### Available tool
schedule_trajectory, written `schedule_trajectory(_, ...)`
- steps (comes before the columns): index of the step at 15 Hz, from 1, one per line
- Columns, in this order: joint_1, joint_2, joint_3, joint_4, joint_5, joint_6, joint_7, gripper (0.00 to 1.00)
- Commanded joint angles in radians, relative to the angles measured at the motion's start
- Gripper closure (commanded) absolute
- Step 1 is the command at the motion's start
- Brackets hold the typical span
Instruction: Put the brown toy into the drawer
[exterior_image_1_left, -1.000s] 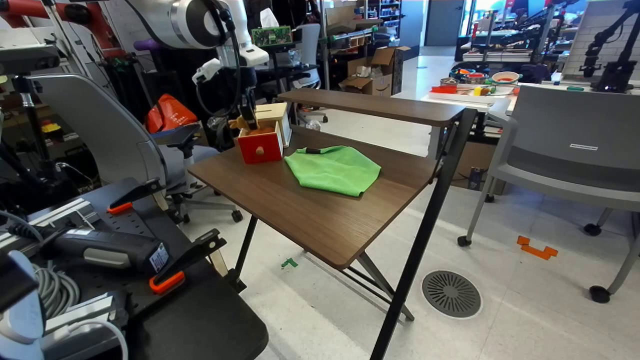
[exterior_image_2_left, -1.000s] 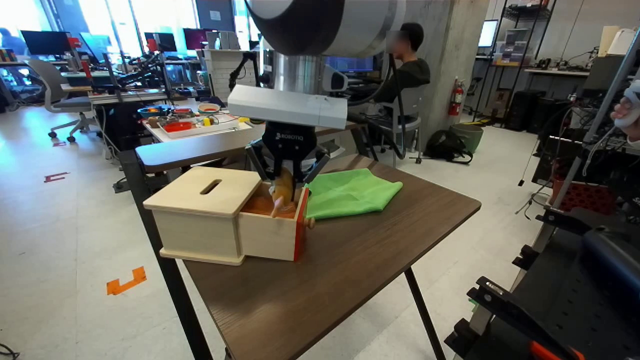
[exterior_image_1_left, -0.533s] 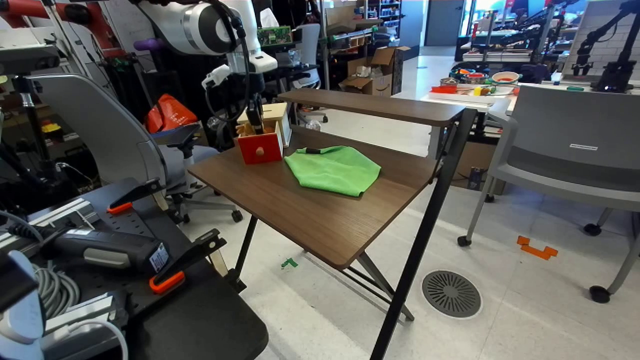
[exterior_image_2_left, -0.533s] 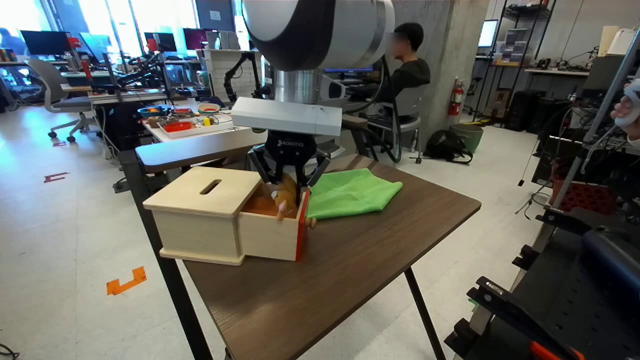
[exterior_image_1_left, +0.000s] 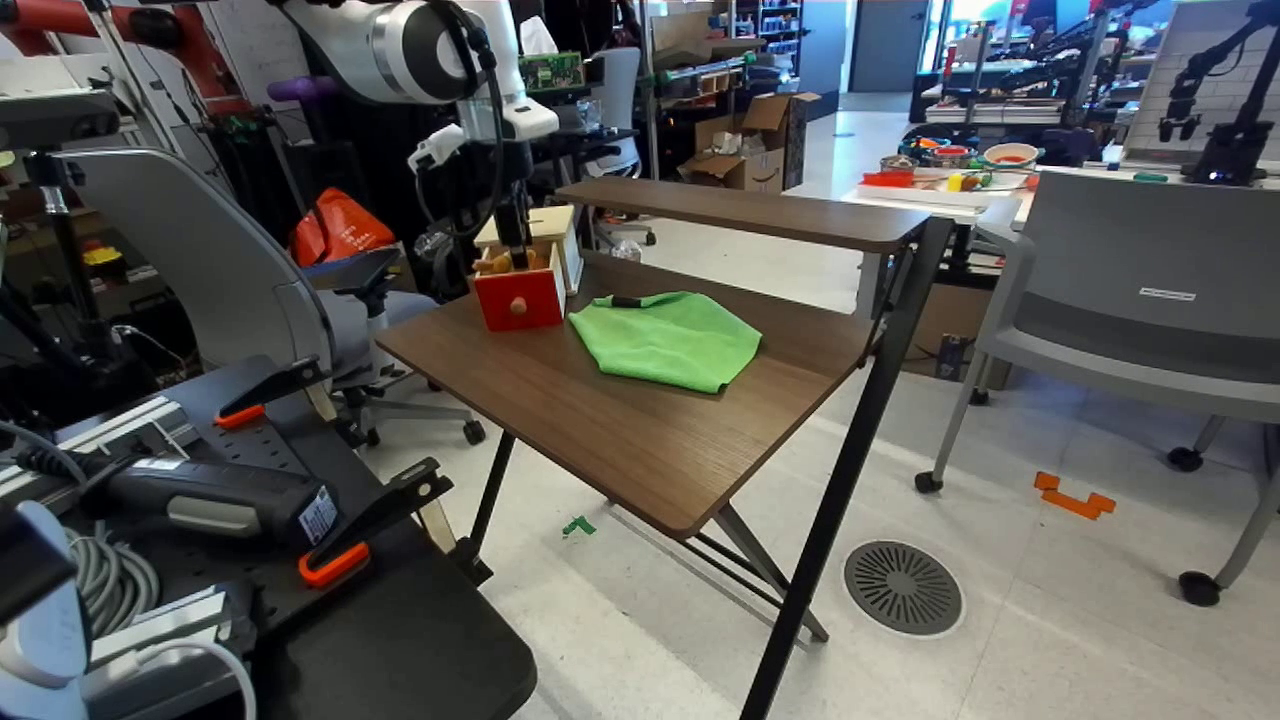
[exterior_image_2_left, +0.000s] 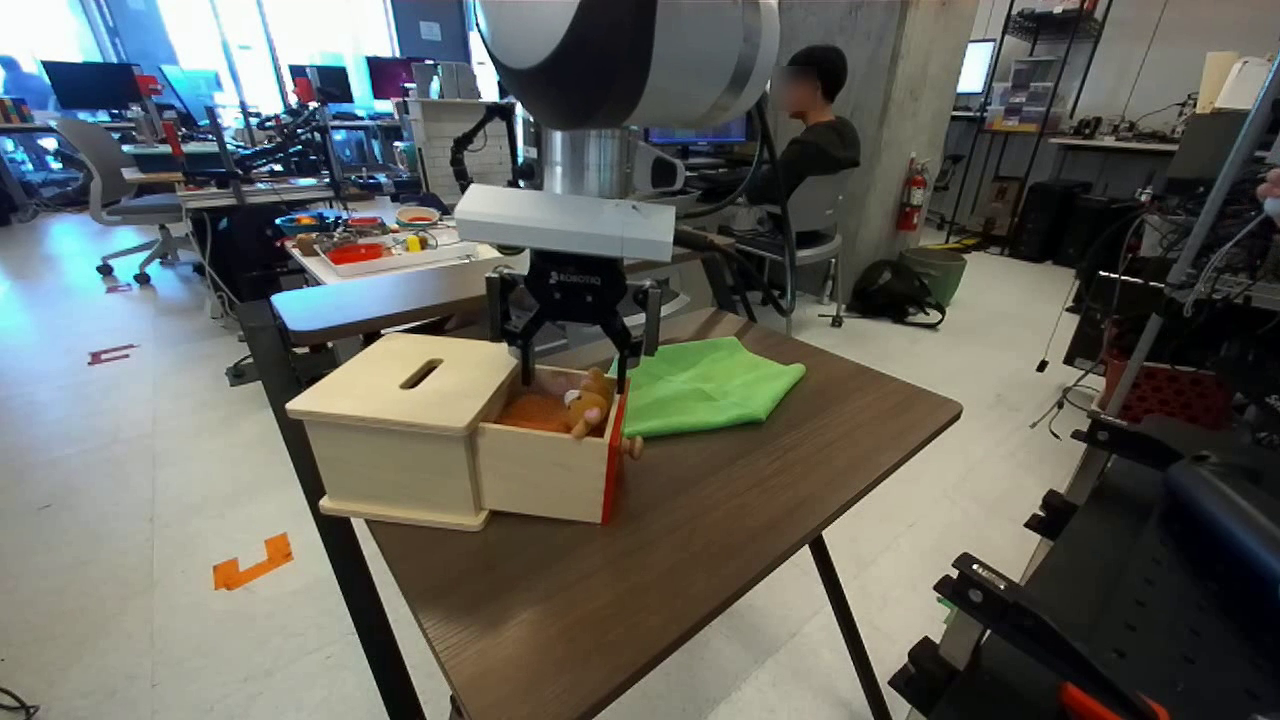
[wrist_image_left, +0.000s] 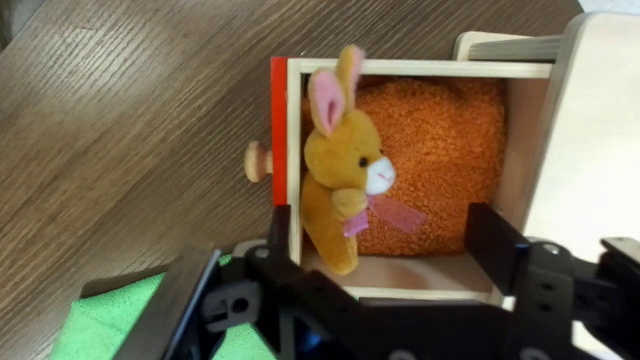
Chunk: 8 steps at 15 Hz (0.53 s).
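Observation:
The brown toy is a plush rabbit (wrist_image_left: 345, 155) with pink ears, a white muzzle and a pink ribbon. It lies in the pulled-out drawer (wrist_image_left: 425, 68), against the inside of the red front, with one ear tip over the side rim. In an exterior view the toy (exterior_image_2_left: 588, 405) shows above the drawer wall (exterior_image_2_left: 540, 475). My gripper (wrist_image_left: 381, 212) stands open over the drawer, its fingers apart from the toy. One finger (wrist_image_left: 281, 225) overlaps the red front edge; whether it touches is unclear. The gripper (exterior_image_2_left: 575, 384) points straight down in an exterior view.
Orange cloth (wrist_image_left: 435, 165) fills much of the drawer. The light wooden box (exterior_image_2_left: 400, 470) holds the drawer, and a wooden knob (wrist_image_left: 256, 161) sticks out in front. A green cloth (exterior_image_2_left: 700, 385) lies beside it on the brown table (exterior_image_2_left: 760, 480). A raised shelf (exterior_image_1_left: 740, 212) runs along the table.
My gripper was shut on the toy above the drawer; it has opened. The toy has dropped in and leans toward the front. The drawer has slid slightly further out.

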<state>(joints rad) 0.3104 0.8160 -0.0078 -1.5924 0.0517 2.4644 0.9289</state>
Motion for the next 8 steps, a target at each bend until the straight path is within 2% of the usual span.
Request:
schedule_trajectory(1, -0.001, -0.040, 0.001, -0.007, 0.015, -0.019, 0.004, 0.00)
schedule_trajectory(4, -0.008, -0.124, 0.017, -0.076, 0.025, 0.010, -0.012, 0.00)
schedule_trajectory(6, -0.028, -0.191, 0.057, -0.145, 0.050, 0.016, -0.058, 0.00)
schedule_trajectory(7, 0.000, -0.099, 0.015, -0.041, 0.018, 0.000, -0.014, 0.00)
schedule_trajectory(8, -0.002, -0.129, 0.026, -0.068, 0.025, 0.000, -0.024, 0.00)
